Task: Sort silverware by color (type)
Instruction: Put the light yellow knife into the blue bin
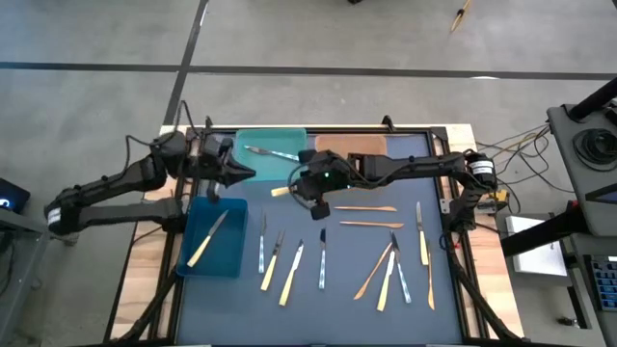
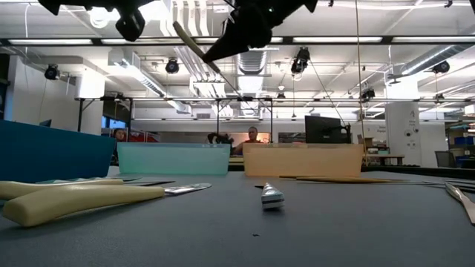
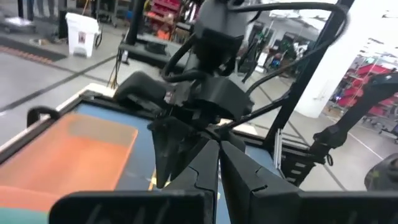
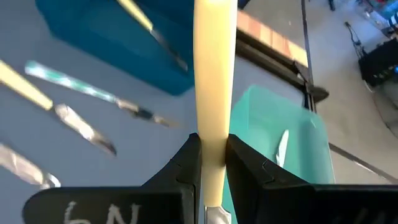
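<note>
Silverware (image 1: 390,270) slim and small, pale yellow, silvery grey and orange-tan, scattered on dark mat (image 1: 337,299), right gripper (image 4: 211,163) clamping a pale yellow handle (image 4: 214,74) above it, left gripper (image 3: 217,155) closed, empty.

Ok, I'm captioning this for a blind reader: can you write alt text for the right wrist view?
The right gripper is shut on a pale yellow utensil handle, held above a dark mat. Beyond it are a dark blue bin holding one utensil, a teal bin holding a silvery one, and loose silverware on the mat.
</note>
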Robot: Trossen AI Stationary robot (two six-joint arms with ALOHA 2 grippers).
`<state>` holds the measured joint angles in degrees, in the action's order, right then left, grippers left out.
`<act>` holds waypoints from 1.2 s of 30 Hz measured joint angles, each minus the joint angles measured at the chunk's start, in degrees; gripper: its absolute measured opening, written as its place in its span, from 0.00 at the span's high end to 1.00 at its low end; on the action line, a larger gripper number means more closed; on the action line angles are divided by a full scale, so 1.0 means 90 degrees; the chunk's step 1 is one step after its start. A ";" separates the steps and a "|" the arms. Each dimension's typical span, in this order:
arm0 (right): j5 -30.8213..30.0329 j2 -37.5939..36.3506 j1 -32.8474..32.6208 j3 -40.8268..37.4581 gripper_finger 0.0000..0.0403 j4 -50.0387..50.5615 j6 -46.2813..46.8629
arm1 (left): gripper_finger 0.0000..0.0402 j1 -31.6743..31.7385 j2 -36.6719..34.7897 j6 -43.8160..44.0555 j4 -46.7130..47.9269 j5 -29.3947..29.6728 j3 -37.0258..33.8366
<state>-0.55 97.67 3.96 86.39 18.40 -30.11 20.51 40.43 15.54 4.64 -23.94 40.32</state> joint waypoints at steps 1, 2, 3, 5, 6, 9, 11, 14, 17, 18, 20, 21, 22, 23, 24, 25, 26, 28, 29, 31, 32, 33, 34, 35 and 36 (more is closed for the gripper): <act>-0.0174 0.0000 -0.0069 0.0000 0.90 0.0152 -0.0050 | 1.00 -0.0190 0.0067 0.0021 0.0024 0.0199 -0.0002; -0.0354 0.0000 -0.0138 0.0000 0.90 0.0326 -0.0073 | 1.00 -0.0358 0.0131 0.0054 0.0079 0.0392 -0.0001; -0.0537 0.0000 -0.0215 0.0000 0.90 0.0501 -0.0091 | 1.00 -0.0511 0.0198 0.0105 0.0163 0.0584 -0.0002; -0.0891 0.0000 -0.0359 0.0000 0.90 0.0853 -0.0109 | 1.00 -0.0782 0.0361 0.0227 0.0398 0.0848 -0.0002; -0.1075 0.0000 -0.0431 0.0000 0.90 0.1005 -0.0113 | 1.00 -0.0900 0.0460 0.0294 0.0516 0.0944 -0.0002; -0.1596 0.0000 -0.0610 0.0000 0.90 0.1479 -0.0163 | 0.99 -0.1204 0.0856 0.0468 0.0678 0.1084 -0.0007; -0.1929 0.0033 -0.0723 -0.0002 0.90 0.1734 -0.0215 | 0.96 -0.1386 0.1176 0.0477 0.0598 0.1102 -0.0007; -0.2459 0.0058 -0.0891 -0.0002 0.90 0.2027 -0.0318 | 0.90 -0.1501 0.1616 0.0356 0.0400 0.1097 -0.0010; -0.2824 0.0086 -0.1049 -0.0002 0.90 0.2127 -0.0482 | 0.82 -0.1494 0.1973 0.0305 0.0273 0.1129 -0.0005; -0.2948 0.0093 -0.1099 -0.0002 0.90 0.2155 -0.0531 | 0.78 -0.1494 0.2084 0.0252 0.0179 0.1137 -0.0005; -0.3215 0.0104 -0.1199 -0.0002 0.90 0.2214 -0.0684 | 0.71 -0.1494 0.2283 0.0169 -0.0031 0.1137 -0.0005; -0.3345 0.0104 -0.1241 -0.0002 0.90 0.2209 -0.0785 | 0.67 -0.1494 0.2385 0.0141 -0.0153 0.1131 -0.0005; -0.3475 0.0104 -0.1279 -0.0002 0.90 0.2205 -0.0852 | 0.63 -0.1494 0.2494 0.0103 -0.0293 0.1126 -0.0005; -0.3606 0.0104 -0.1315 -0.0002 0.90 0.2207 -0.0954 | 0.59 -0.1494 0.2597 0.0059 -0.0416 0.1126 -0.0002; -0.3748 0.0104 -0.1340 -0.0002 0.90 0.2207 -0.1047 | 0.56 -0.1494 0.2685 0.0023 -0.0502 0.1128 -0.0002; -0.3877 0.0104 -0.1361 -0.0002 0.90 0.2212 -0.1127 | 0.52 -0.1494 0.2787 -0.0012 -0.0619 0.1140 -0.0002; -0.3991 0.0104 -0.1369 -0.0002 0.90 0.2210 -0.1214 | 0.49 -0.1494 0.2872 -0.0055 -0.0744 0.1216 0.0000; -0.4212 0.0117 -0.1388 -0.0002 0.90 0.2214 -0.1373 | 0.45 -0.1494 0.3039 -0.0123 -0.0884 0.1385 0.0002; -0.4312 0.0129 -0.1390 -0.0002 0.90 0.2212 -0.1450 | 0.43 -0.1490 0.3126 -0.0144 -0.0949 0.1495 0.0002; -0.4500 0.0189 -0.1398 -0.0002 0.90 0.2220 -0.1632 | 0.41 -0.1483 0.3287 -0.0151 -0.1065 0.1661 0.0007; -0.4579 0.0217 -0.1398 -0.0002 0.90 0.2233 -0.1710 | 0.40 -0.1470 0.3362 -0.0148 -0.1131 0.1682 0.0018; -0.4619 0.0252 -0.1398 -0.0002 0.90 0.2250 -0.1790 | 0.40 -0.1465 0.3455 -0.0142 -0.1242 0.1727 0.0045; -0.4632 0.0292 -0.1398 -0.0002 0.90 0.2239 -0.1883 | 0.40 -0.1460 0.3531 -0.0110 -0.1321 0.1782 0.0092; -0.4631 0.0301 -0.1398 -0.0002 0.90 0.2239 -0.1956 | 0.40 -0.1450 0.3603 -0.0094 -0.1329 0.1859 0.0132; -0.4634 0.0331 -0.1398 -0.0002 0.90 0.2246 -0.2021 | 0.40 -0.1440 0.3687 -0.0066 -0.1302 0.1938 0.0182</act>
<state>-42.26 100.64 -8.62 86.37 38.61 -48.30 7.55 73.62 14.95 -7.08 -6.49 41.95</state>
